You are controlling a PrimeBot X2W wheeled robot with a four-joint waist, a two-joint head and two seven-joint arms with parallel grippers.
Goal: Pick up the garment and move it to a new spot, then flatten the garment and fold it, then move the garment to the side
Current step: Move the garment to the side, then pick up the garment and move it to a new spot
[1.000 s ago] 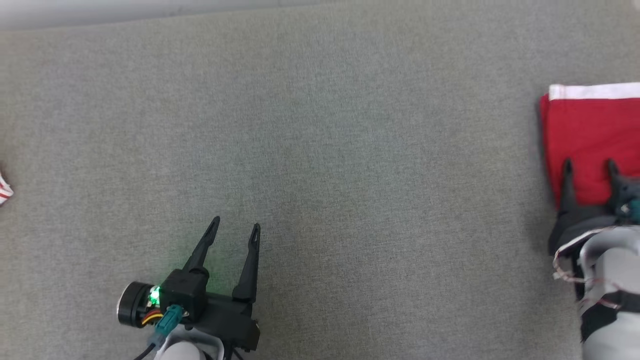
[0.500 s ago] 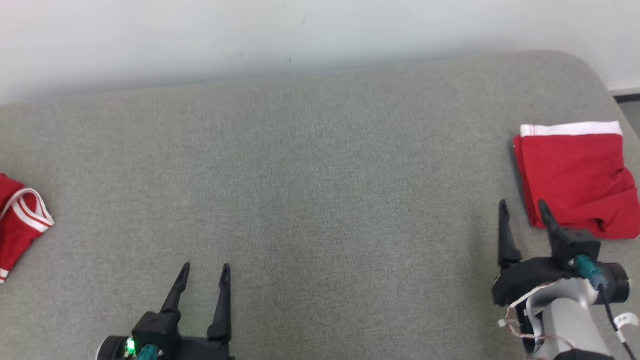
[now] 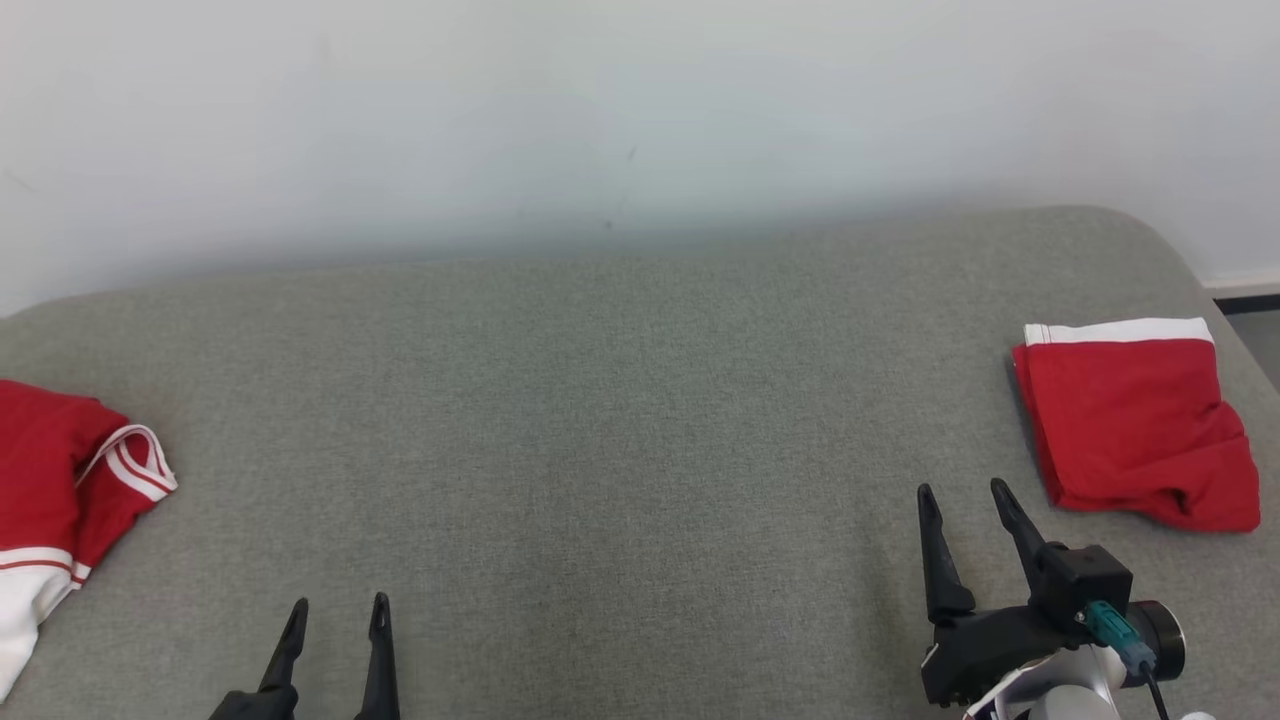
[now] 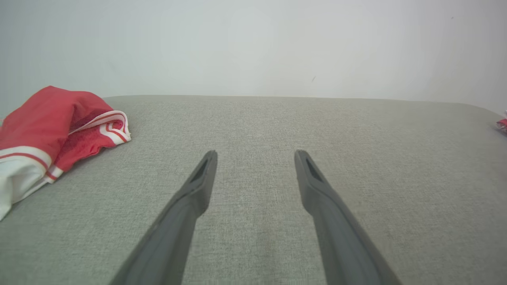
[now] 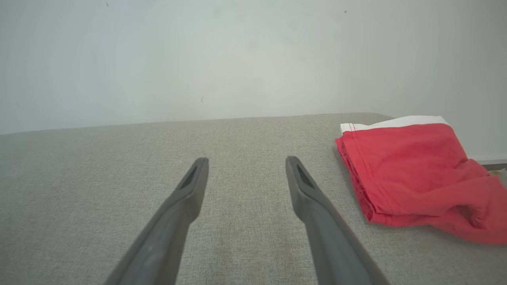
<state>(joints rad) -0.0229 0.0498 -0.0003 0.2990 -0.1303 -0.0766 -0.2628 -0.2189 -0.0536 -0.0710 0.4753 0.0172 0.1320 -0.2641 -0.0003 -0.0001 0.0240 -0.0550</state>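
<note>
Right gripper [image 3: 962, 488] has backed off the folded red shorts [image 3: 1130, 420], now just beside their near-left corner, jaws wide, empty. Left gripper [image 3: 340, 600] also wide open, empty. Shorts lie at right end of grey cushion [image 3: 620, 450]; crumpled red-and-white garment [image 3: 60, 470] at left end.

This is a plain indoor room, with a soft, home-like furnishing in a bare setting: a broad padded surface [image 3: 640, 450] covered in grey woven cloth, rounded at its far right corner, stands against a smooth white wall [image 3: 640, 120]. Beyond that corner, a dark skirting strip [image 3: 1245, 301] runs along the foot of the wall. Clothing lies on the cloth, a folded red garment [image 3: 1130, 430] near its right edge and a crumpled red-and-white garment [image 3: 60, 480] at its left edge, which suggests laundry work; whether this is a home or a lab cannot be told.
</note>
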